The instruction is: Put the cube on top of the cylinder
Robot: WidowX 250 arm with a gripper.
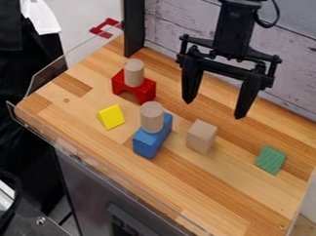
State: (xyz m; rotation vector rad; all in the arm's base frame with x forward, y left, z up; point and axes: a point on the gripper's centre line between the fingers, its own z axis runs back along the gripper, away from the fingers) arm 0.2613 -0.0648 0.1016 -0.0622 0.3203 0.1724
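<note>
My gripper (212, 108) hangs open over the back right part of the wooden table, with nothing between its fingers. Below it and slightly nearer the front stands a plain wooden cube-like block (201, 136), apart from the gripper. One wooden cylinder (152, 117) stands upright on a blue block, left of the wooden block. A second wooden cylinder (134, 73) stands upright on a red arch block, farther back and left.
The blue block (152, 138) and red arch (134, 87) hold the cylinders. A yellow block (111, 116) lies at left, a green block (271, 160) at right. A clear rim (110, 173) edges the wooden table (209, 196); a plank wall (289, 57) stands behind.
</note>
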